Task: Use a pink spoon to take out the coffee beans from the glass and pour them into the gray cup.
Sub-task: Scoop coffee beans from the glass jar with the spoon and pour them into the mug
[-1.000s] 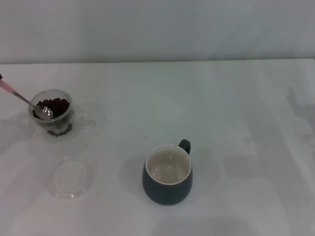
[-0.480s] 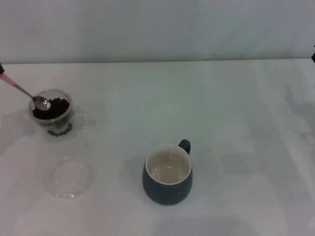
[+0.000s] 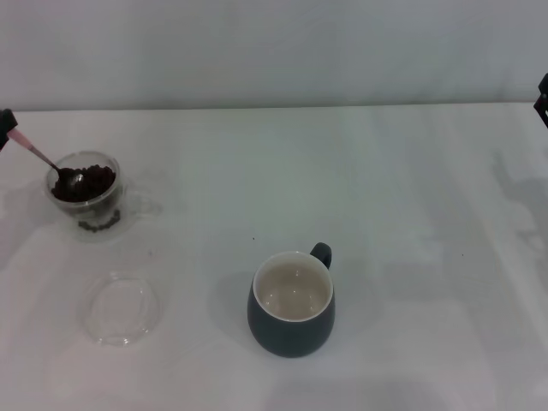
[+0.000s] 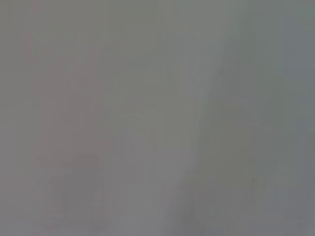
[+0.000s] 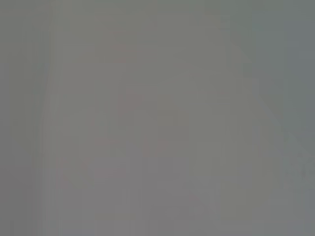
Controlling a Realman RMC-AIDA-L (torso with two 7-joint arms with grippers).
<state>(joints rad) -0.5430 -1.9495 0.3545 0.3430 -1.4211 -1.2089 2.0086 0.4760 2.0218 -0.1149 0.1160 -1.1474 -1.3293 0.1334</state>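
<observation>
At the far left edge of the head view, in the upper left of the frame, only a dark tip of the left gripper [image 3: 6, 120] shows, closed on the pale pink end of the pink spoon [image 3: 47, 159]. The spoon's thin metal neck slants down and to the right from there, and its bowl sits inside the glass [image 3: 86, 195], lying on the heap of coffee beans [image 3: 92, 182]. The glass stands on the white table [image 3: 360, 188] at the left side of the frame, its clear handle pointing right.

Below the glass, in the lower left, a flat clear round glass dish [image 3: 122, 307] lies on the table, well apart from it. The gray cup [image 3: 291, 328] stands low in the middle of the frame, upright, its off-white inside bare and its loop handle turned to the upper right.

At the right edge, upper right of the frame, a dark sliver of the right gripper [image 3: 543, 94] shows; whether it is open or closed cannot be told.

Both wrist views show only a featureless gray blur.
</observation>
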